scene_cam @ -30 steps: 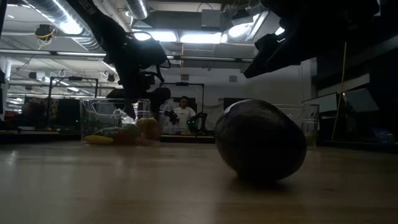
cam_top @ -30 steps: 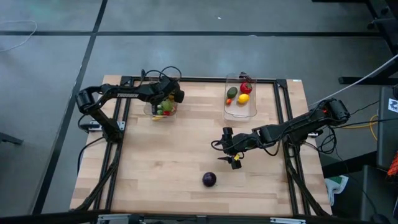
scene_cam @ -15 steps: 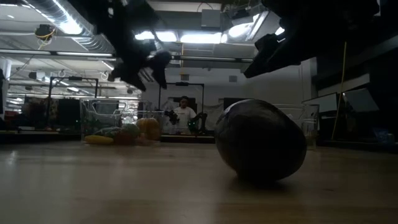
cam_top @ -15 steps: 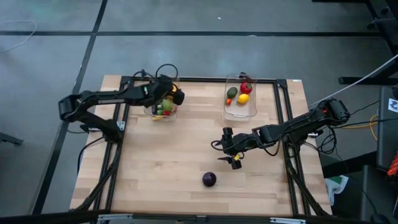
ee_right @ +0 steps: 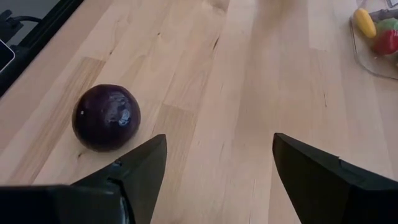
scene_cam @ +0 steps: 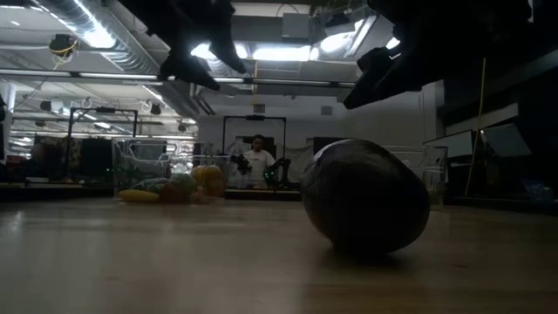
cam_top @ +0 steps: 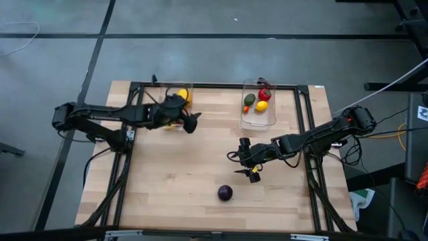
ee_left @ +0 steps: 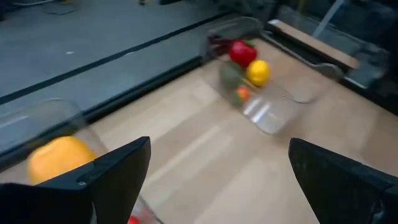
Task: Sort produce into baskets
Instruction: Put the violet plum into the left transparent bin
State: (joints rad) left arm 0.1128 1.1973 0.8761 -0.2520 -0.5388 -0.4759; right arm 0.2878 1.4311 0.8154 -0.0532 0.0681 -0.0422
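My left gripper (cam_top: 192, 122) is open and empty, in the air just right of the left clear basket (cam_top: 175, 107). That basket holds a yellow-orange piece (ee_left: 59, 158) and other produce (scene_cam: 174, 187). The right clear basket (cam_top: 258, 119) holds a red piece (ee_left: 242, 53), a lemon (ee_left: 258, 73), a green avocado (ee_left: 230, 74) and a tiny orange piece (ee_left: 241, 94). A purple round piece (cam_top: 225, 193) rests on the table near the front. My right gripper (cam_top: 252, 173) hovers open and empty, up and to the right of it (ee_right: 106, 117).
The bare wooden table (cam_top: 180, 174) lies between the two baskets and around the purple piece. A black metal frame (cam_top: 120, 181) runs along the table's edges. A person (scene_cam: 257, 161) stands far behind the table in the low view.
My left gripper has risen out of the left basket and moved a little toward the table's near and right edges, its arm lifting higher. My right gripper and the purple piece have kept still.
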